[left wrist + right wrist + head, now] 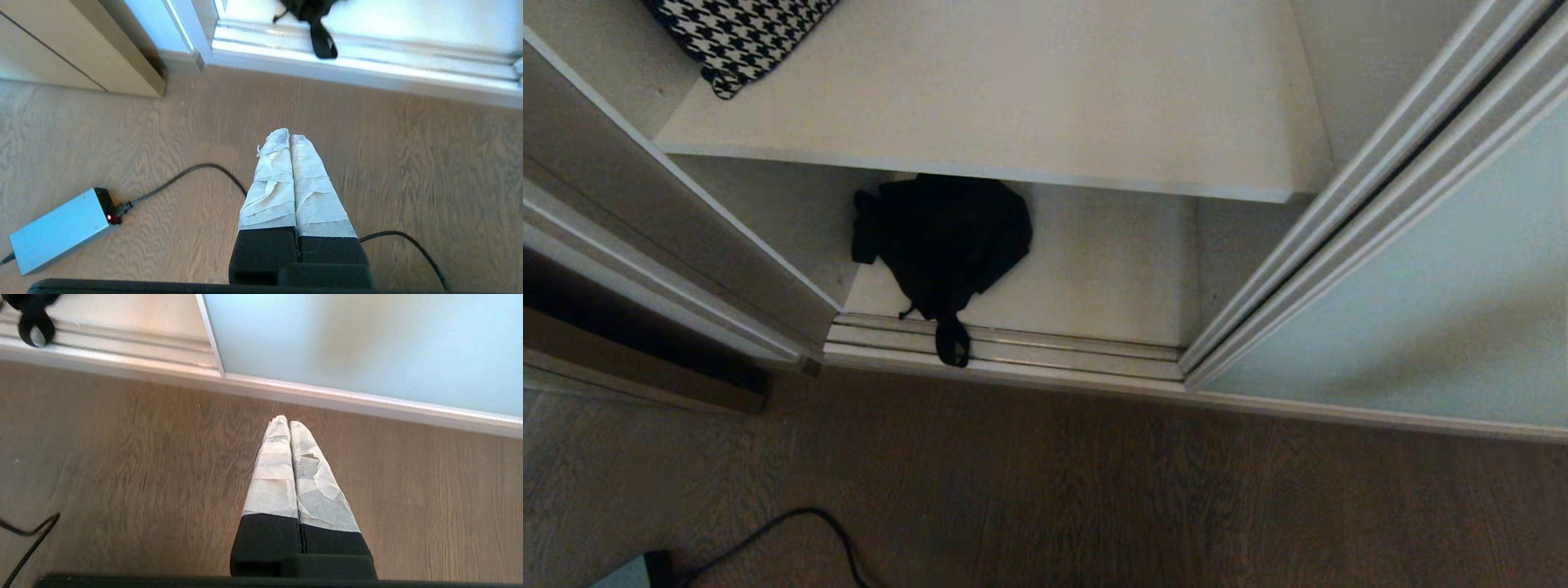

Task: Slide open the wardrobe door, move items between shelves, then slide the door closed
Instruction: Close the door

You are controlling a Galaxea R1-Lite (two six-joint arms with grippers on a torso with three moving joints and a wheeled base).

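The left gripper [290, 136] was fully closed: its 2 taped fingers [273, 179] pressed together along their whole length, with nothing between them. It hung above the wooden floor [388, 171] and touched no object. The right gripper [288, 421] was in the same condition, its 2 taped fingers [278, 473] pressed together and empty, also above bare floor. Neither arm appeared in the head view.

The black bag [943, 237] lay on the lower shelf [1111, 278] of the wardrobe, toward the left side wall and partly under the front edge of the upper shelf [1013, 98]. Its strap [952, 339] trailed forward off the shelf and lay across the door track [1054, 355] at the threshold. In the left wrist view the strap end [322, 41] lay on the track ahead of the left gripper, well apart from the fingertips. In the right wrist view the strap loop [34, 326] showed far off to one side, well apart from the right gripper.

The sliding wardrobe door [1437, 310] stood slid to the right, leaving the compartment open. Its frosted pane lay directly ahead of the right gripper.

A houndstooth-patterned item [743, 37] rested at the left rear of the upper shelf. A grey power adapter [61, 230] with a black cable [192, 171] lay on the floor beside the left gripper.
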